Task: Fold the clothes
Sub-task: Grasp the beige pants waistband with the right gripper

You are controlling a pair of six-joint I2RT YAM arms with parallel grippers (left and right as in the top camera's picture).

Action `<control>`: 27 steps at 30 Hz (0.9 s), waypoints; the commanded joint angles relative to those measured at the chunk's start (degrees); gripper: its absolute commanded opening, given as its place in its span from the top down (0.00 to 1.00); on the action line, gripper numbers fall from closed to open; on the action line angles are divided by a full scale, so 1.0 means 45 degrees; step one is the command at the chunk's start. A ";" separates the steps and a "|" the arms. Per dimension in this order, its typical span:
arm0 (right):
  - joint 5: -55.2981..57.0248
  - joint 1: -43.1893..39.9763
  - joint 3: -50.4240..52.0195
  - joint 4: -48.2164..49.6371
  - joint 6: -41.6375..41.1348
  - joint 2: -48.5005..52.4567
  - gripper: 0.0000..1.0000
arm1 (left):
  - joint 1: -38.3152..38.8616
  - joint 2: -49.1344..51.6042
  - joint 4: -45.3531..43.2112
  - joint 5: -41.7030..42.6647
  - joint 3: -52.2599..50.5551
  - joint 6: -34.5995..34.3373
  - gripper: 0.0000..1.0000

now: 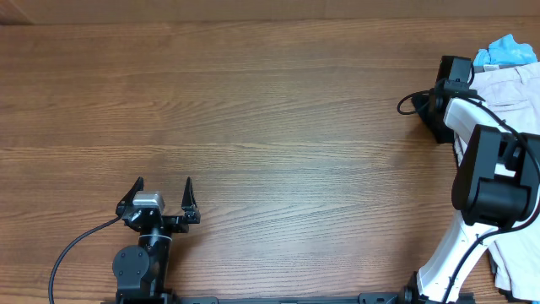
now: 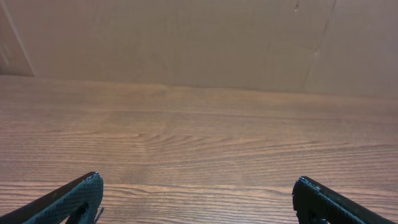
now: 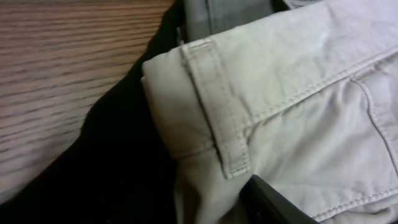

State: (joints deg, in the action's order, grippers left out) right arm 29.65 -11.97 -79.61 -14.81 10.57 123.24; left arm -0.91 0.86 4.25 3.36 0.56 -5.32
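The cream-beige trousers (image 1: pixel 509 89) lie in a pile at the table's far right edge. The right wrist view shows their waistband corner with a belt loop (image 3: pixel 214 112) and stitched seams. My right gripper (image 1: pixel 458 91) reaches into this pile. One dark finger presses on the cream cloth at the lower right, with the bunched waistband corner between the jaws (image 3: pixel 205 194). The other finger is lost against black cloth. My left gripper (image 1: pixel 164 191) is open and empty above bare wood near the front left, and its two fingertips show in the left wrist view (image 2: pixel 198 186).
A black garment (image 3: pixel 118 155) lies under the trousers' edge and a grey one (image 3: pixel 230 15) behind it. A light blue cloth (image 1: pixel 508 49) sits at the far right corner. A cardboard wall (image 2: pixel 186 43) stands behind the wooden table (image 1: pixel 253 110).
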 commanded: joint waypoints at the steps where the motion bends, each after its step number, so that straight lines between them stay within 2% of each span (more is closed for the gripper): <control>1: 0.1117 -0.0049 -0.0253 0.0296 0.0039 0.0364 0.53 | -0.0126 -0.0112 -0.0010 -0.0131 -0.0063 0.0335 0.00; 6: 0.1297 -0.0049 -0.0253 0.0403 0.0044 0.0389 0.64 | -0.0126 -0.0112 -0.0010 -0.0131 -0.0063 0.0335 0.00; 13: 0.0267 0.0005 -0.0253 0.0209 0.0714 0.0821 0.56 | -0.0126 -0.0112 -0.0010 -0.0131 -0.0063 0.0335 0.00; 21: 0.1846 0.0010 -0.0253 0.0393 0.1151 0.1146 0.53 | -0.0126 -0.0112 -0.0010 -0.0131 -0.0063 0.0335 0.00; 23: 0.1885 -0.0005 -0.0253 0.0423 0.1190 0.1146 0.60 | -0.0126 -0.0112 -0.0010 -0.0131 -0.0063 0.0335 0.00; 27: 0.1880 0.0000 -0.0253 0.0471 0.1185 0.1146 0.80 | -0.0126 -0.0112 -0.0010 -0.0131 -0.0063 0.0335 0.00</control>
State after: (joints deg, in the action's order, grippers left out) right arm 37.60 -11.29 -80.27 -12.71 15.55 126.39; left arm -0.91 0.86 4.25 3.36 0.56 -5.32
